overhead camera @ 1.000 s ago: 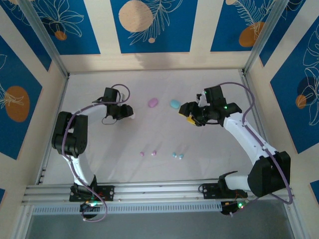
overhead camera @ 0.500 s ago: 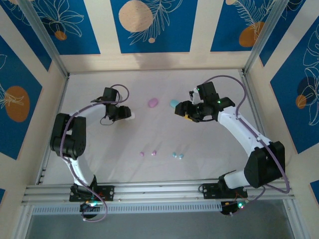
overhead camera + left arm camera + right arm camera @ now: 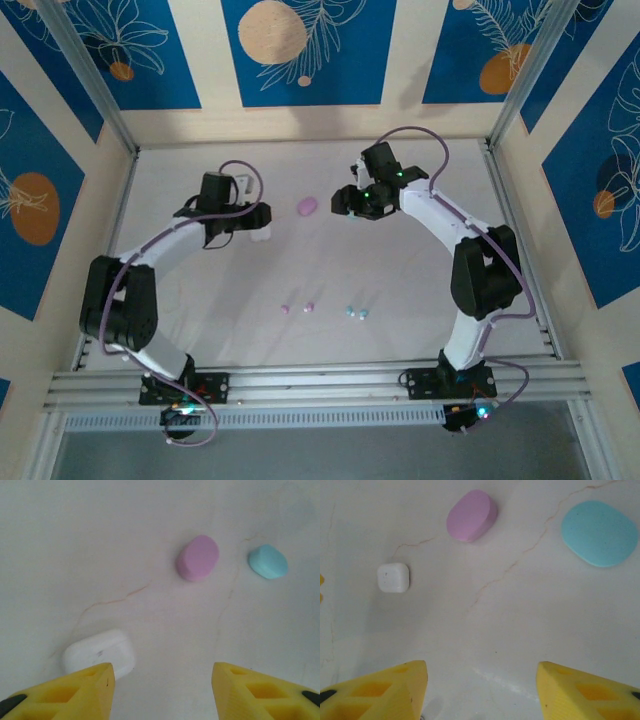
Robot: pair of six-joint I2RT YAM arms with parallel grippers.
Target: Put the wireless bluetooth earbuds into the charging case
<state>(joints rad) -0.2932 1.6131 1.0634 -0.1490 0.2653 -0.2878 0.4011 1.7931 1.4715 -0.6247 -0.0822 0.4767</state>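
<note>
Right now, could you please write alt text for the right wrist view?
A white charging case at left, a pink charging case top centre and a teal charging case top right lie apart on a table. The right gripper is open below, empty.

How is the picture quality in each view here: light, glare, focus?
Top external view: even, soft light, faint shadows; the earbuds are mere specks. Left wrist view: the white case nearly blends into the pale table, and the yellow fingers are blurred. Right wrist view: the pink case and teal case are sharp; a faint bright streak marks the table low down.
</note>
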